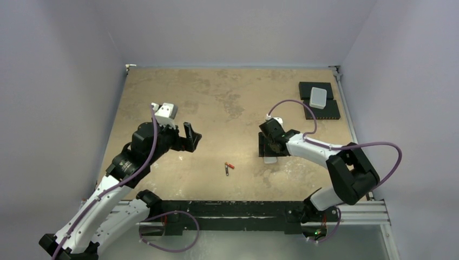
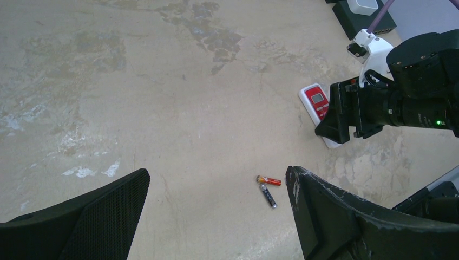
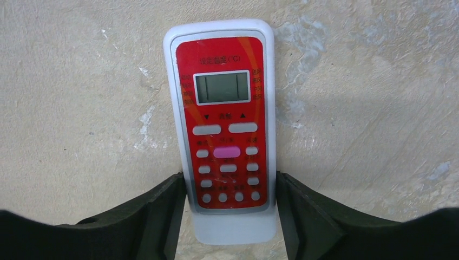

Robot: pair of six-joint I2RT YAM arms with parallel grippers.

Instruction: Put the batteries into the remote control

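Note:
The remote control [image 3: 227, 130] lies face up on the table, red panel and white buttons showing. My right gripper [image 3: 230, 187] is closing on its lower end, one finger beside each long side. In the top view the remote [image 1: 269, 159] is mostly hidden under the right gripper [image 1: 270, 146]. The two batteries [image 1: 229, 167] lie together on the table near the front middle. In the left wrist view one shows red-orange [image 2: 269, 181] and one dark [image 2: 267, 195]. My left gripper [image 1: 190, 138] is open and empty above the table, up and left of the batteries.
A plain white box [image 1: 318, 97] sits on black pads [image 1: 325, 112] at the back right. The table's right rail [image 1: 346, 119] runs beside them. A purple cable [image 1: 292, 105] loops over the right arm.

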